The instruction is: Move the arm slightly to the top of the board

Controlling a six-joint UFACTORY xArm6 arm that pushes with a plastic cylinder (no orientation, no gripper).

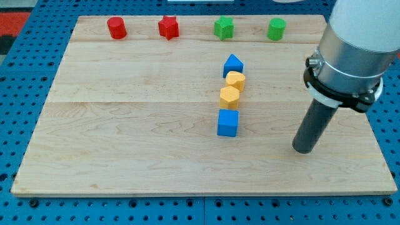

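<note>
My tip [304, 150] rests on the wooden board [125, 137] at the view's lower right, well to the right of a blue cube [228, 122]. Above the cube, in a near-vertical line, sit a yellow hexagonal block [229, 97], a second yellow block [235, 80] and a blue block with a pointed top [233, 65]. Along the view's top edge stand a red cylinder [116, 27], a red star [169, 27], a green star-like block [224, 28] and a green cylinder [276, 29]. The tip touches no block.
The arm's grey body [353, 47] hangs over the board's right side and hides part of the top right corner. A blue pegboard table [19, 94] surrounds the board.
</note>
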